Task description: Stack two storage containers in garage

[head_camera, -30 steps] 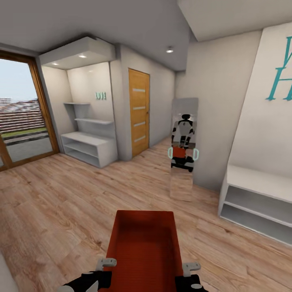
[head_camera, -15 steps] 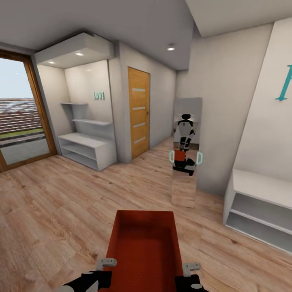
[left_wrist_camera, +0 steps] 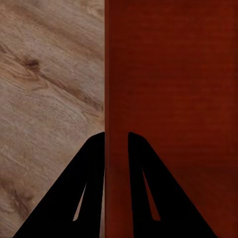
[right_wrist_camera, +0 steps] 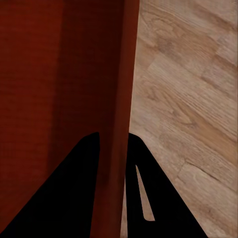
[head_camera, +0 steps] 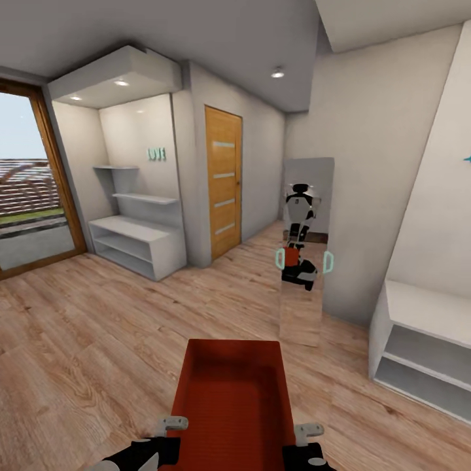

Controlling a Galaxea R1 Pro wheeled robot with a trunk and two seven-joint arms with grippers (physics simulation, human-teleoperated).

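Note:
An orange-red open-top storage container (head_camera: 232,399) is carried low in front of me over a light wood plank floor. My left gripper (head_camera: 171,425) is shut on its left wall and my right gripper (head_camera: 307,432) on its right wall. In the left wrist view the left gripper (left_wrist_camera: 116,134) pinches the container's wall (left_wrist_camera: 173,74) between its black fingers. The right wrist view has the right gripper (right_wrist_camera: 113,134) clamped the same way on the container's other wall (right_wrist_camera: 74,64). The garage is out of view.
A wooden door (head_camera: 224,183) stands ahead, left of a passage. A tall mirror (head_camera: 304,261) leans on the wall at the right and reflects me. White shelf units stand at the left (head_camera: 134,245) and right (head_camera: 418,340). A glass door (head_camera: 26,203) is far left.
The whole view has moved forward, so the shelves and mirror slide outward in the picture. The container sits the same way in both grippers.

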